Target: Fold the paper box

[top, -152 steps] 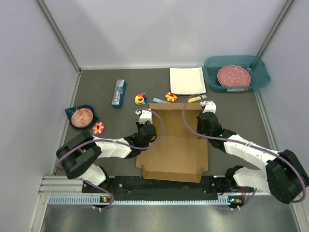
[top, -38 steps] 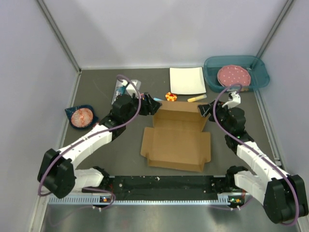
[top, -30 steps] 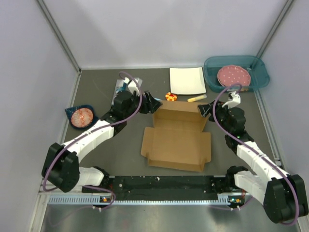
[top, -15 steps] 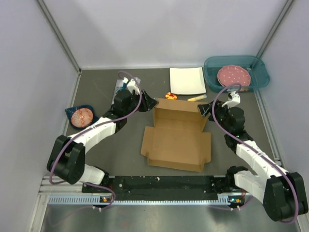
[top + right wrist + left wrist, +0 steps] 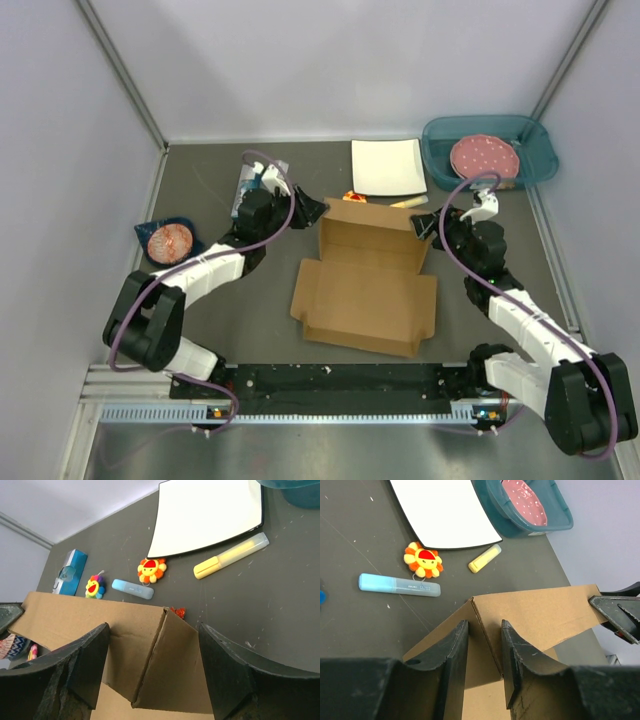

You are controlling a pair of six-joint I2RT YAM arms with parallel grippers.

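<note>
The paper box (image 5: 365,290) lies partly folded in the middle of the table, its back panel standing upright. My left gripper (image 5: 318,211) is at the panel's back left corner. In the left wrist view the gripper (image 5: 483,625) is shut on the box (image 5: 540,610), pinching the fold where the side flap meets the back panel. My right gripper (image 5: 425,228) is at the back right corner. In the right wrist view this gripper (image 5: 154,627) is open, and its fingers straddle the box (image 5: 75,615) corner with a gap on each side.
Behind the box lie a white square plate (image 5: 388,167), a yellow marker (image 5: 404,202), an orange flower toy (image 5: 352,197) and a blue marker (image 5: 399,585). A teal bin (image 5: 535,160) holding a pink plate is back right. A blue packet (image 5: 247,180) and a patterned dish (image 5: 167,241) are to the left.
My left gripper now holds the box's back left corner. The back panel's top edge has shifted slightly farther back. The right gripper has risen and moved sideways.
</note>
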